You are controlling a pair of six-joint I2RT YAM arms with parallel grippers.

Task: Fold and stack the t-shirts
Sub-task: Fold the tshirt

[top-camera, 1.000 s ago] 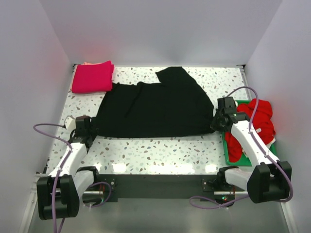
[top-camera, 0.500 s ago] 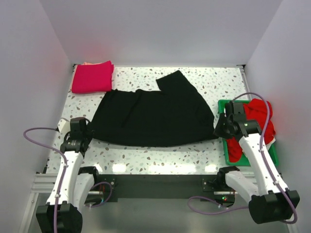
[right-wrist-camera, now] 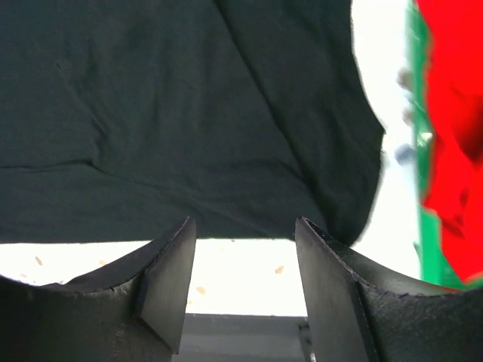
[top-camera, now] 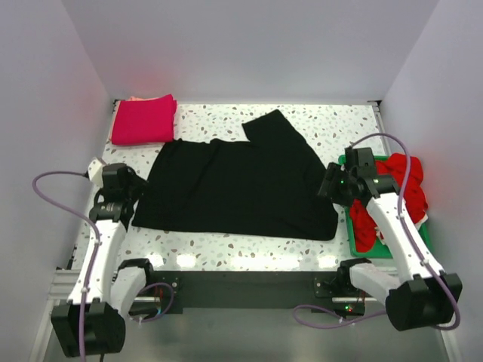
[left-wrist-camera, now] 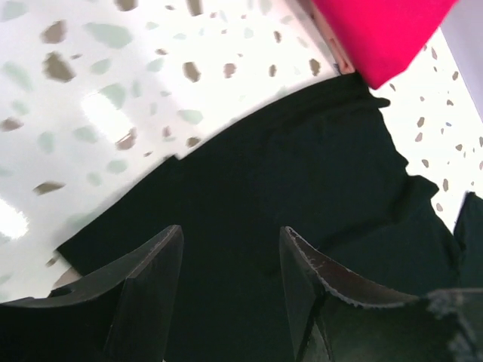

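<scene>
A large black t-shirt point(top-camera: 241, 185) lies spread flat in the middle of the speckled table point(top-camera: 226, 245). My left gripper point(top-camera: 136, 188) hovers at its left edge, open; in the left wrist view the gripper point(left-wrist-camera: 231, 234) has only black cloth point(left-wrist-camera: 317, 166) below its jaws, none pinched. My right gripper point(top-camera: 326, 185) is open at the shirt's right edge; the right wrist view shows the gripper point(right-wrist-camera: 244, 226) over the hem of the black shirt point(right-wrist-camera: 189, 113) with bare table between the fingers. A folded magenta-pink t-shirt point(top-camera: 143, 119) lies at the far left on a peach one point(top-camera: 136, 98). A red t-shirt point(top-camera: 413, 177) is bunched at the right.
The red shirt lies in a green tray point(top-camera: 352, 240) at the table's right edge, just beside my right arm. The pink shirt point(left-wrist-camera: 385, 30) and the red shirt point(right-wrist-camera: 453, 113) also show in the wrist views. White walls close in the table on three sides.
Both grippers have opened and let go of the black shirt's near corners. The shirt was drawn toward the near edge and now lies flat. Both grippers have drawn back over its side edges.
</scene>
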